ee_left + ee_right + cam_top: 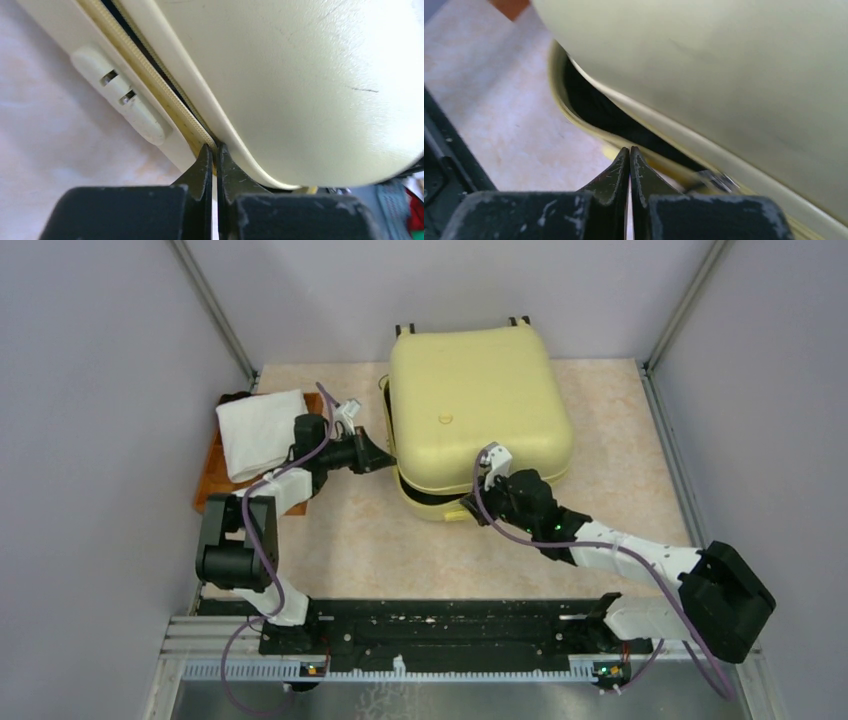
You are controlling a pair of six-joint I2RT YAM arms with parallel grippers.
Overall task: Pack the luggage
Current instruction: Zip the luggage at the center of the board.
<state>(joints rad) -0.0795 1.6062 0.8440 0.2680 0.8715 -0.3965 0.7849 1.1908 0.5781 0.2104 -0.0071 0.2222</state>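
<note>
Pale marbled counter (350,540), closed in by grey walls (100,360) on three sides, carries everything in view. Nearest, a black rail (450,630) runs along the front edge with both arm bases bolted to it. From the right base the arm reaches forward and leftward, and the right pincer (630,149) has its fingers pressed together with nothing between them, the tips just at the rim of the lower shell at the near corner of the luggage (480,390). There the two shells stand slightly apart and dark lining (594,107) shows in the gap. Farther back, the left pincer (215,147) is likewise pressed together, its tips touching the zip track (150,82) on the left side of the case; whether it pinches a pull there cannot be told. Beside that track sits a cream moulded piece (122,95) with two slots. The pale yellow luggage lies flat in the middle-far part of the counter, lid down, small wheels (404,330) at its far edge. Left of it, a folded white towel (258,430) rests on a brown box (207,485).
</note>
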